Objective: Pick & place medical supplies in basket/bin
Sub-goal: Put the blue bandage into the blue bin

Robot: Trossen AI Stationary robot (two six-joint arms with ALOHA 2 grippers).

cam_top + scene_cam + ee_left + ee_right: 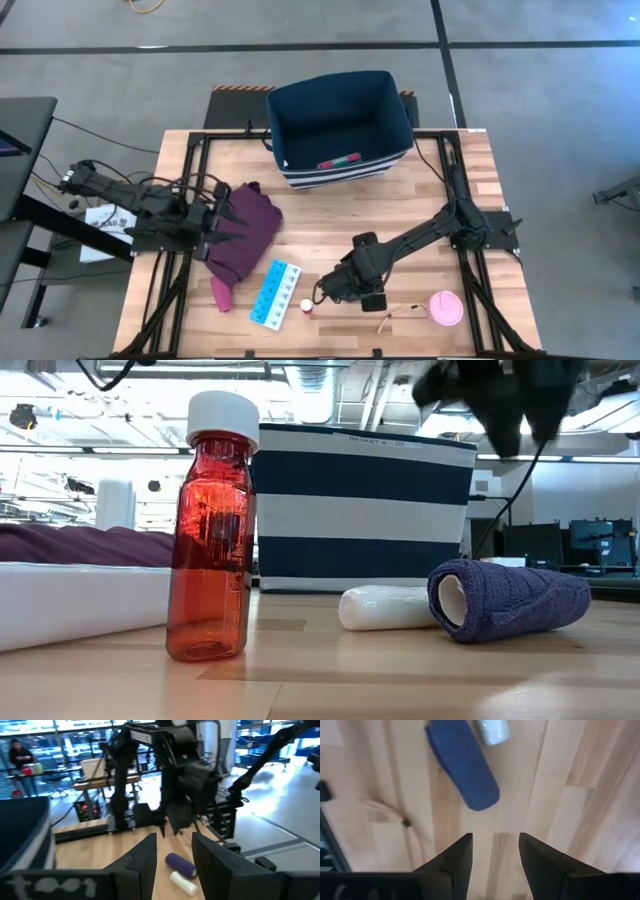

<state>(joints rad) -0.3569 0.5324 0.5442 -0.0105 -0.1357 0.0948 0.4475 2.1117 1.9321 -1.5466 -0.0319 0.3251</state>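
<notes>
The dark-blue striped bin [340,125] stands at the table's far edge with a teal-and-red box [340,160] inside. A dark-blue bandage roll [462,762] and a white roll [492,730] lie side by side on the table. My right gripper [495,850] hangs open above them, pointing down, and hides them in the high view [368,298]. A light-blue pill organizer [275,292], a red bottle with a white cap [213,530] and a pink disc [446,308] with a tan cord [395,815] lie near the front edge. My left gripper [232,226] is open and level over the maroon cloth [250,230].
The maroon cloth lies bunched at the table's left, between the left arm and the pill organizer. Black frame rails run along both table sides. Bare wood lies between the bin and the supplies at the front.
</notes>
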